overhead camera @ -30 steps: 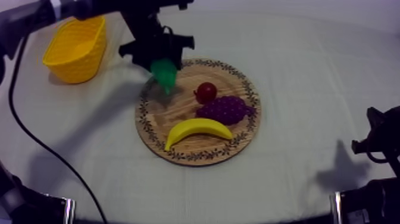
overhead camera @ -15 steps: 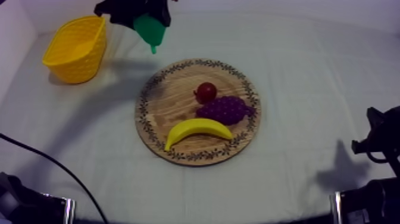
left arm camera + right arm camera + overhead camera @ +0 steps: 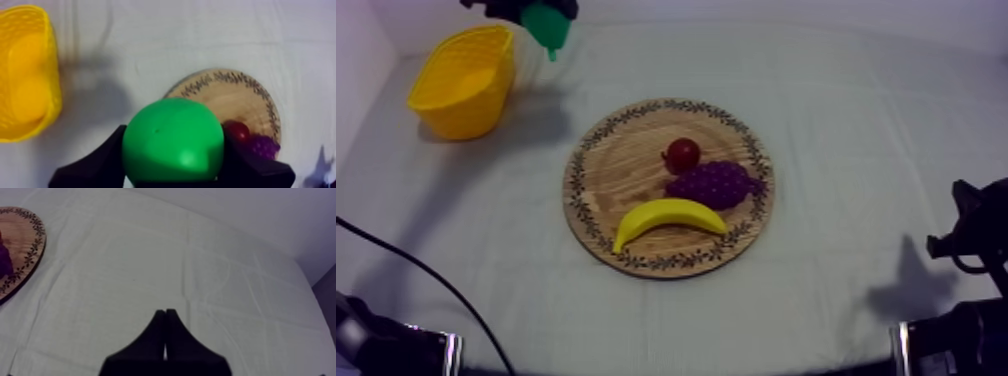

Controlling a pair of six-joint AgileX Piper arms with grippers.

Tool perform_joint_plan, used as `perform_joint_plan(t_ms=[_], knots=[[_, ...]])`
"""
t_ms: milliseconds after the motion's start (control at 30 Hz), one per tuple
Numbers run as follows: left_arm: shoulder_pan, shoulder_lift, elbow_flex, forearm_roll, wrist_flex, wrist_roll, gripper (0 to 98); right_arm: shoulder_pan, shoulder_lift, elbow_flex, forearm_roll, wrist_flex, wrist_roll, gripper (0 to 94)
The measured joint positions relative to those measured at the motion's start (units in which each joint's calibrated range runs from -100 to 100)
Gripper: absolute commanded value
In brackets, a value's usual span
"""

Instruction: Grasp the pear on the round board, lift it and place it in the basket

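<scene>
Soft, even light fell on my cloth, faintly bluish. A broad dim shadow lay just beside the yellow basket, and a smaller one near my right arm.

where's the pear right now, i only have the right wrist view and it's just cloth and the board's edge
Observer: The left claw is shut on the pear, held in the air, off the wooden board.
Operator: is it over the basket yet
Observer: Not yet, it seems; in the left wrist view the yellow basket lies off to one side of the pear.
Operator: what's on the board
Observer: A banana, a bunch of grapes and a small red fruit.
</scene>
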Motion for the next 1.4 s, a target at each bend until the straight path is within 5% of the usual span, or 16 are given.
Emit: perform_joint_plan(t_ms=[700,1400], knots=[[-19.42,4.53,-4.98,-0.27,1.27,-7.38,32.2,0.0,0.0,0.0,0.0,0.14,0.0,0.4],[-21.83,5.29,-0.92,1.01,0.66,-8.19,34.1,0.0,0.0,0.0,0.0,0.14,0.0,0.4]])
